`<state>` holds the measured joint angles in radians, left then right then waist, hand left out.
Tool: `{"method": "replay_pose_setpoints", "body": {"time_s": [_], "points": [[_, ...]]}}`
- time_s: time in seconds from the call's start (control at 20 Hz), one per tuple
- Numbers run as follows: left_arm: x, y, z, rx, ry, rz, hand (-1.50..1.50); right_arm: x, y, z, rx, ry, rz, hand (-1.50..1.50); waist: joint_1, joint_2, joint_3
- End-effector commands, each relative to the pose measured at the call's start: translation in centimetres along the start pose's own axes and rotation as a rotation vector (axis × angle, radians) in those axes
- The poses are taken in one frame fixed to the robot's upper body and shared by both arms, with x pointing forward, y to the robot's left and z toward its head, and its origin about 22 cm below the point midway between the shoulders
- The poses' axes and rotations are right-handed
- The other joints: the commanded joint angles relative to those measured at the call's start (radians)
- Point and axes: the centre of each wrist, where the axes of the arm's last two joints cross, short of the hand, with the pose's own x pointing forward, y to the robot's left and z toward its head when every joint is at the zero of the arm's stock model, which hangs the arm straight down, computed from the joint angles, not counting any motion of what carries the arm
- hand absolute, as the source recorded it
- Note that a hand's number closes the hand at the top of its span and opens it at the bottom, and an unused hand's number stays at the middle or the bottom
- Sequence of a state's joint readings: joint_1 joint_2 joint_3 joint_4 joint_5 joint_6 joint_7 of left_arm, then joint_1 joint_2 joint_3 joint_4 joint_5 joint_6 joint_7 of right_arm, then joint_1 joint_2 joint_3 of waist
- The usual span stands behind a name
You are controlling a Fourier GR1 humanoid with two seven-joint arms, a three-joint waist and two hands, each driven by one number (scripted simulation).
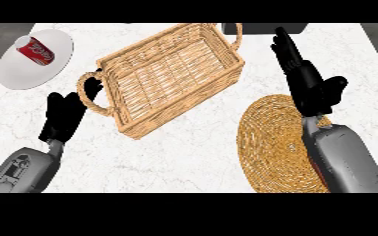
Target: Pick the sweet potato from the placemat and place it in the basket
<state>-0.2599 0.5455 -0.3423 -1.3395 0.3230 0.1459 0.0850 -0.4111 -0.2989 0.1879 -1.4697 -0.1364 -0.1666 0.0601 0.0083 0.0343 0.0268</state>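
The wicker basket (170, 77) sits tilted in the middle of the counter, with nothing inside and a loop handle at each end. At the lower right lies the round woven placemat (269, 145). My right hand (306, 82) hovers over its far edge, open, fingers stretched away from me and thumb out to the right. My right forearm covers the mat's right half, and I cannot see the sweet potato. At the lower left my left hand (63, 115) rests open with fingers up, just beside the basket's near handle.
A white plate (22, 72) at the upper left holds a red soda can (35, 50). A dark grey object (266, 28) stands at the counter's far edge behind the basket. White marble counter shows between the basket and the placemat.
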Motion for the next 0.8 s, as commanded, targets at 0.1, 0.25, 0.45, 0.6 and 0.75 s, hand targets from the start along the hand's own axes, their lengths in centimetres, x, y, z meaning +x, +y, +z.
{"method": "replay_pose_setpoints", "body": {"time_s": [0.1, 0.25, 0.45, 0.6, 0.75], "points": [[-3.3, 3.0, 2.0, 0.146, 0.161, -0.098, 0.00, 3.5, 1.2, 3.4, 0.070, -0.472, -0.128, 1.50, -0.045, -0.061, -0.019], [-5.7, 4.7, 3.2, 0.236, 0.259, -0.157, 0.00, 9.5, 2.9, 4.3, 0.136, -0.892, -0.217, 1.50, -0.066, -0.098, -0.013], [-7.3, 4.7, 4.5, 0.251, 0.328, -0.142, 0.00, 10.0, 0.4, 5.7, 0.051, -1.065, 0.214, -1.50, -0.127, -0.107, -0.027], [-8.7, 5.3, 5.9, 0.310, 0.382, -0.124, 0.00, 8.5, -3.0, 7.1, -0.404, -1.043, 0.343, -1.50, -0.203, -0.108, -0.019], [-9.7, 5.8, 6.9, 0.369, 0.422, -0.115, 0.00, 5.3, -5.7, 10.2, -0.636, -0.869, 0.515, -1.50, -0.260, -0.097, -0.019]]}}
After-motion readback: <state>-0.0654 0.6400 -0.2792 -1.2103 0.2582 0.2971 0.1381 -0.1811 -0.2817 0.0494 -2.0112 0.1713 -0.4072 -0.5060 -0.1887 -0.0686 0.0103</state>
